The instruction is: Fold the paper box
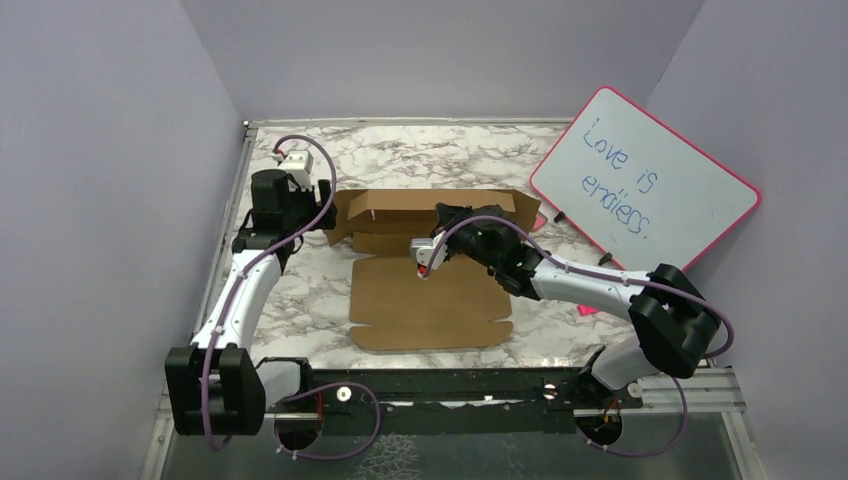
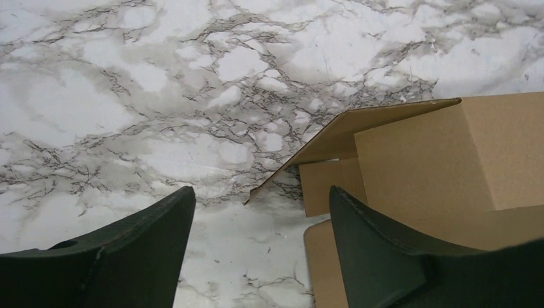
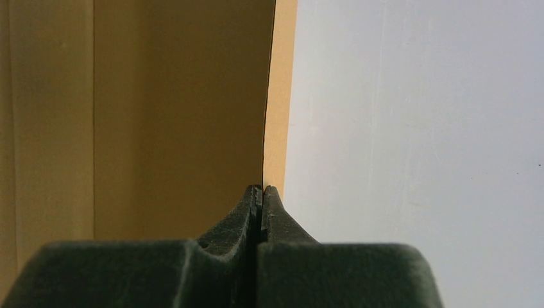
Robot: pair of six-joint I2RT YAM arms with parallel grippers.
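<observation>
Brown paper box half-folded | left end effector spread | right end effector closed

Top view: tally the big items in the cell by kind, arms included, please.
Cardboard box: 1
Whiteboard: 1
Arms: 2 (left arm, right arm)
Total: 4

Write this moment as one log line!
left tool: open, near paper box flap | right tool: shut, at raised wall | fold: partly done
</observation>
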